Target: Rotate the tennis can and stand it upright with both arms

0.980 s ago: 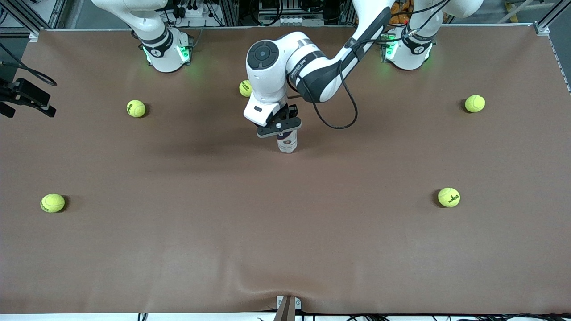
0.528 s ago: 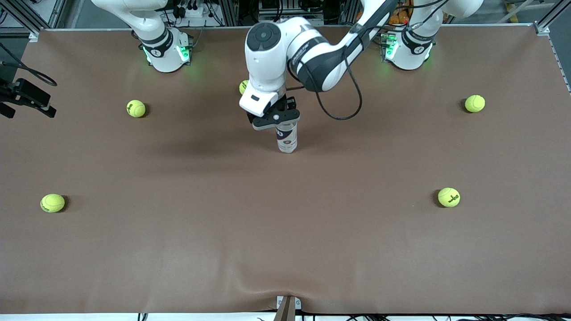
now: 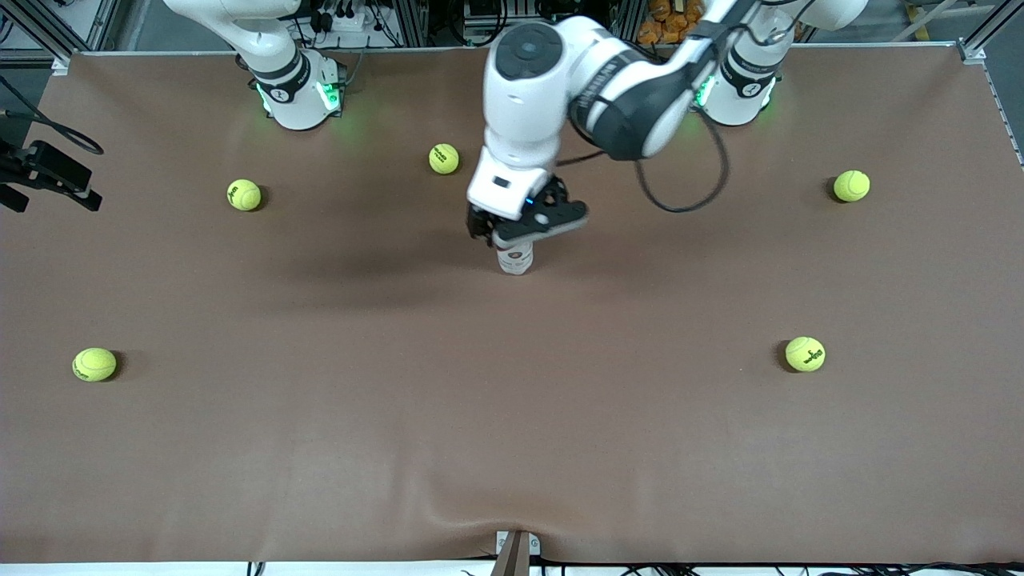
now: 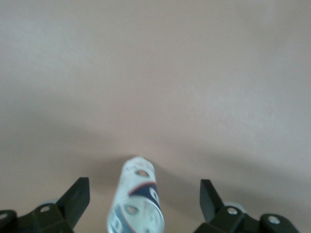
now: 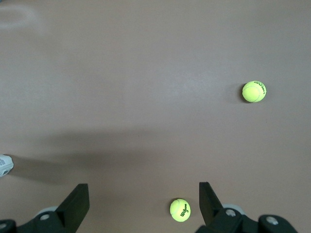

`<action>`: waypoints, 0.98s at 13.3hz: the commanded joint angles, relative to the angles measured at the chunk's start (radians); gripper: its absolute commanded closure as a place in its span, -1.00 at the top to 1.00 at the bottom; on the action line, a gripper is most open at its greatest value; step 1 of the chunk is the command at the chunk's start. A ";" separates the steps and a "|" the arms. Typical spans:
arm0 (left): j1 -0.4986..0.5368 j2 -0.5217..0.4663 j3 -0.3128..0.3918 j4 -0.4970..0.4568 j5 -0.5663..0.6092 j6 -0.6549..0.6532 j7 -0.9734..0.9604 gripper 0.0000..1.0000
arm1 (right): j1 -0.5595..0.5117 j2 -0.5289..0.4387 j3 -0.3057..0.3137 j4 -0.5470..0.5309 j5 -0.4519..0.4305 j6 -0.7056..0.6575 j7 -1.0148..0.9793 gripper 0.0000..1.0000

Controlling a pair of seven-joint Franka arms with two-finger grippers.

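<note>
The tennis can (image 3: 514, 260) stands upright on the brown table (image 3: 512, 416) near its middle; only its lower part shows below the hand in the front view. My left gripper (image 3: 524, 225) hangs just above the can's top, open, with its fingers clear of it. In the left wrist view the can (image 4: 138, 196) points up between the spread fingers (image 4: 77, 196) of the left gripper (image 4: 144, 195), touching neither. My right gripper (image 5: 143, 199) is open and holds nothing, high over the table. The right arm waits, rising out of the front view from its base (image 3: 296, 88).
Several yellow-green tennis balls lie scattered: one (image 3: 444, 158) close to the can toward the robots' bases, others (image 3: 244, 194) (image 3: 851, 186) toward each end, more nearer the front camera. A black device (image 3: 48, 172) juts in at the right arm's end.
The left gripper has opened, let go of the can and risen, shifting toward the left arm's end. The can stays upright where it was. The right arm has not moved.
</note>
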 commanded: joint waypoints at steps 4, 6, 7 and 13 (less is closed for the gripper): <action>0.126 -0.057 -0.004 -0.010 0.028 -0.082 0.191 1.00 | 0.000 -0.029 0.002 -0.029 0.019 0.009 0.011 1.00; 0.153 -0.070 -0.004 -0.010 0.029 -0.086 0.230 1.00 | 0.000 -0.029 0.002 -0.030 0.019 0.009 0.011 1.00; 0.188 -0.072 -0.004 -0.012 0.029 -0.088 0.280 1.00 | 0.000 -0.029 0.002 -0.029 0.019 0.006 0.011 1.00; 0.335 -0.077 -0.017 -0.013 0.017 -0.099 0.519 1.00 | 0.012 -0.031 0.002 -0.027 0.019 0.003 0.011 1.00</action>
